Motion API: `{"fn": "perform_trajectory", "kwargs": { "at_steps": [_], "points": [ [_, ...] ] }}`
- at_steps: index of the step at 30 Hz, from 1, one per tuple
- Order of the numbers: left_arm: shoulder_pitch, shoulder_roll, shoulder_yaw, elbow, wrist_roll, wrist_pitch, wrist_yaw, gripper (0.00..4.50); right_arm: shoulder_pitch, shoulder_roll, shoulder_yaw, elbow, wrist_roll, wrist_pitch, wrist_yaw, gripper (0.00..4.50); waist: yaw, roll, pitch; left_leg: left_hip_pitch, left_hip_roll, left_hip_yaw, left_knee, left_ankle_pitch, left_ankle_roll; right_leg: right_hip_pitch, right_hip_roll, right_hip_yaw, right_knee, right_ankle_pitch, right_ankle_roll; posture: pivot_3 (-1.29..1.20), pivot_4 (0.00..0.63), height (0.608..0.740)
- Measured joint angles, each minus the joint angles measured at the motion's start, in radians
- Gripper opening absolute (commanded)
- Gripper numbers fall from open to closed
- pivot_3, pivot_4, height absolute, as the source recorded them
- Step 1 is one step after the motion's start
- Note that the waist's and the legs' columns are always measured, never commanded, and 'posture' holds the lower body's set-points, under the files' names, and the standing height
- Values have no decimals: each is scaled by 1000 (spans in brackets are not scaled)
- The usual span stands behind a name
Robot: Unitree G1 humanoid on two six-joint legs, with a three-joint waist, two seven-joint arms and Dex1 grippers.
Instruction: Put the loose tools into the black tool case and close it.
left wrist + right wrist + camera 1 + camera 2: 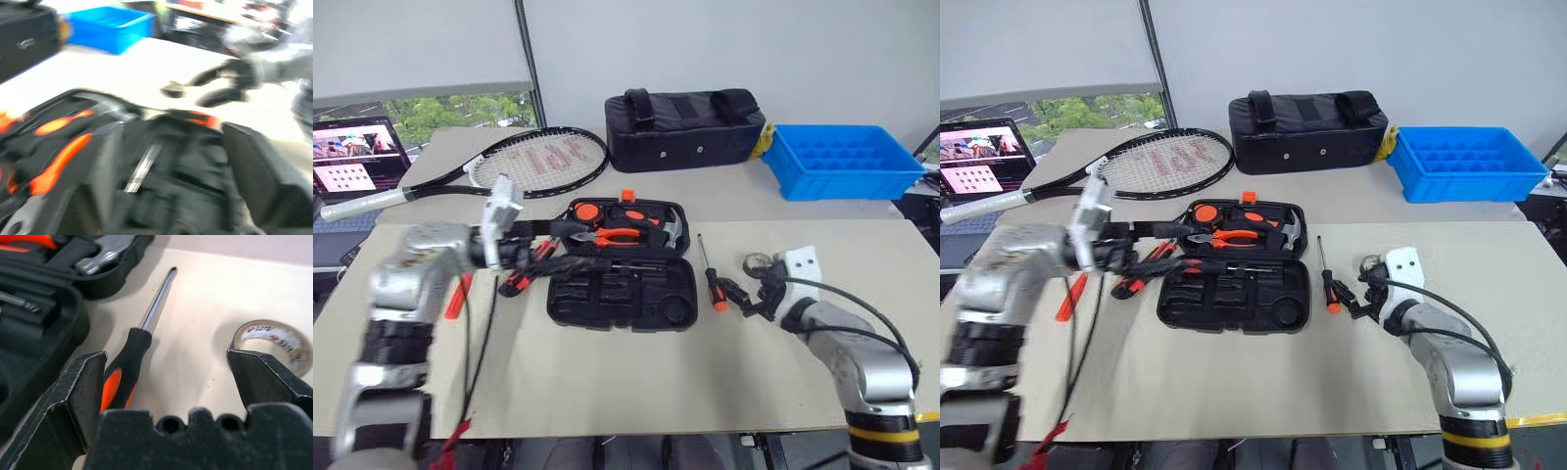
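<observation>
The black tool case (607, 305) lies open at the table's middle. Its far half holds orange-handled pliers (617, 235) and a hammer (672, 228). My left gripper (530, 251) hovers open at the case's left edge, fingers pointing right, with nothing between them. Below it lie an orange-and-black tool (521, 278) and a slim orange screwdriver (460, 294). Right of the case lies another screwdriver (131, 352) and a grey tape roll (274, 339). My right gripper (166, 358) is open and low over the table between those two, holding nothing.
A tennis racket (538, 162) lies behind the case. A black fabric bag (685, 132) and a blue bin (842, 162) stand at the back right. A laptop (357, 157) sits at the far left. A seam separates the near table from the rear one.
</observation>
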Motion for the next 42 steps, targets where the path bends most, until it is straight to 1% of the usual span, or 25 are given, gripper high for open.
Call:
{"fn": "perform_trajectory", "kwargs": {
  "at_steps": [1, 5, 8, 10, 13, 15, 17, 20, 22, 24, 28, 31, 32, 34, 36, 39, 41, 42],
  "points": [
    [5, 24, 1, -26, -4, 4, -16, 4463, -14, 5, 13, 3, 0, 26, -7, 4500, 6, 0, 0, 0, 0, 0, 0, -4, 8, 0, 0, 1, -1, 0, 0, 0, 150, 729],
    [23, 54, 0, -77, -25, 13, -40, 4463, -24, 3, 52, 16, -1, 83, -9, 4500, 13, 0, 0, 0, -2, 0, 1, -5, 8, 0, 1, 4, -3, 0, 1, 0, 150, 729],
    [23, 64, 0, -105, -34, 17, -39, 4500, -28, -10, 71, 26, -5, 100, -10, 3809, 11, 0, 0, 1, -2, 1, 1, -5, 8, -1, 3, 8, -3, -1, 1, 0, 150, 729],
    [23, 68, 0, -124, -37, 17, -34, 4500, -28, -33, 78, 27, -14, 105, -11, 3096, 10, 0, 0, 2, -1, 1, 1, -5, 8, 0, 4, 10, -3, -1, 1, 0, 150, 729],
    [35, 70, 1, -142, -38, 18, -25, 4500, -31, -35, 83, 27, -19, 103, -13, 2009, 8, 0, 0, 2, -1, 1, 1, -5, 8, -1, 6, 13, -2, -1, 1, 0, 150, 729],
    [49, 73, 3, -152, -41, 19, -20, 4500, -45, -35, 72, 29, -17, 109, -21, 1408, 7, 0, 0, 2, -1, 1, 1, -4, 8, -1, 6, 13, -2, -1, 1, 0, 150, 729],
    [63, 72, 9, -156, -51, 19, -5, 4500, -84, -34, 26, 46, -11, 133, -48, 974, 6, 0, 1, 2, -1, 1, 3, -4, 8, -1, 6, 14, -1, 0, 1, 0, 150, 729],
    [76, 73, 37, -158, -77, 26, 12, 4500, -140, -38, -42, 42, -1, 139, -59, 974, 6, 0, 1, 2, -1, 1, 3, -4, 7, -1, 7, 14, 0, 0, 1, 0, 150, 729],
    [87, 89, 60, -163, -83, 33, 27, 4500, -181, -54, -44, 29, 7, 115, -30, 974, 1, 0, 1, 2, 0, 1, 2, -4, 7, -2, 7, 15, 1, -1, 1, 0, 150, 729],
    [110, 107, 83, -166, -89, 40, 41, 4500, -202, -91, -20, 11, 14, 65, 31, 974, -5, 0, 1, 2, 0, 1, 2, -4, 7, -2, 7, 15, 1, -1, 1, 0, 150, 729],
    [161, 141, 107, -163, -87, 40, 53, 4500, -215, -181, 115, -4, -25, -81, 182, 974, -11, 0, 2, 2, 0, 1, 2, -4, 8, -2, 7, 16, -1, -1, 1, 0, 150, 729],
    [203, 167, 147, -164, -90, 40, 62, 4500, -233, -209, 278, 56, -117, -314, 338, 974, -15, 0, 2, 2, 0, 2, 2, -4, 8, -2, 7, 16, -1, -1, 1, 0, 150, 729],
    [208, 172, 155, -165, -90, 41, 64, 4500, -242, -209, 310, 75, -131, -359, 372, 974, -14, -1, 2, 2, 0, 2, 2, -4, 8, -2, 7, 16, -1, -1, 1, 0, 150, 729],
    [226, 178, 167, -186, -102, 46, 72, 4500, -269, -206, 372, 142, -167, -471, 449, 974, -12, -1, 3, 2, 0, 2, 2, -4, 8, -2, 7, 16, -1, -1, 1, 0, 150, 729],
    [268, 181, 177, -241, -126, 65, 78, 4500, -332, -203, 432, 259, -219, -589, 522, 974, -10, -2, 3, 2, 0, 2, 3, -4, 8, -2, 7, 16, 0, -1, 1, 0, 150, 729],
    [303, 182, 196, -300, -158, 84, 101, 4500, -366, -207, 476, 370, -259, -701, 620, 974, -6, -3, 4, 2, 0, 1, 3, -4, 7, -2, 7, 15, 0, -1, 1, 0, 150, 729],
    [325, 184, 220, -327, -173, 103, 123, 4500, -378, -211, 504, 438, -290, -774, 667, 1998, -8, -3, 4, 2, 0, 1, 3, -4, 7, -2, 7, 15, 0, -1, 1, 0, 150, 729],
    [339, 186, 236, -337, -180, 108, 132, 4500, -389, -209, 509, 464, -302, -807, 682, 2211, -10, -2, 4, 2, 0, 1, 3, -4, 7, -2, 7, 15, 0, -1, 1, 0, 150, 729]
  ]
}}
